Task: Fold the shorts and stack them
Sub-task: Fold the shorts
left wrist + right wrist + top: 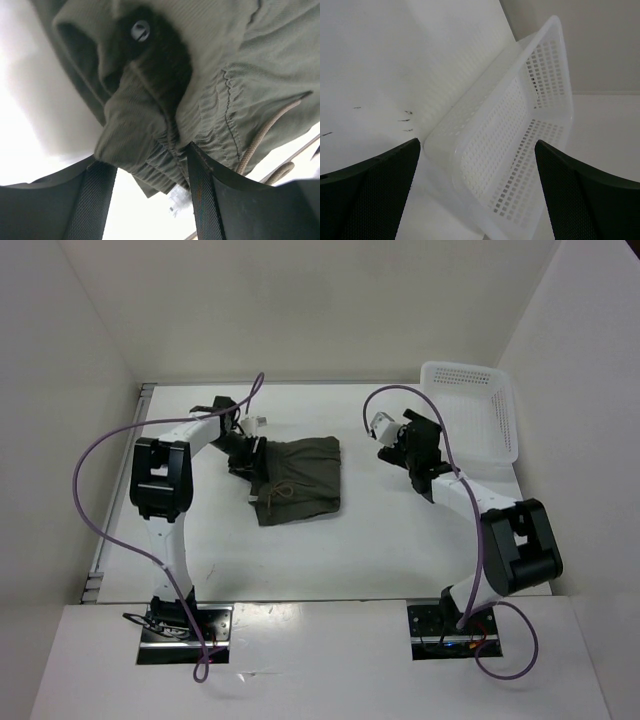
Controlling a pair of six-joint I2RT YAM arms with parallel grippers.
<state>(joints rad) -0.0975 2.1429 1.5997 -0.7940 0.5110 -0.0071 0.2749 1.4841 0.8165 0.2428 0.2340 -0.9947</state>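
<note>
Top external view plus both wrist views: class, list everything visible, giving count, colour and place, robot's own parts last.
shorts: one, olive green, mid-table.
drawstring: one, tan, at the shorts' waistband.
basket: one, white, table's far right corner.
table: one, white, under everything.
cables: two, purple, one along each arm.
arms: two, white and black, near edge.
left hand: one, black, astride the shorts' waistband.
right hand: one, black, open, facing the basket.

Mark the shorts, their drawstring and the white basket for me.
shorts [305, 475]: top external view, middle of the olive fabric.
drawstring [257, 141]: left wrist view, on the tan cord.
white basket [547, 75]: right wrist view, on a perforated wall.
</note>
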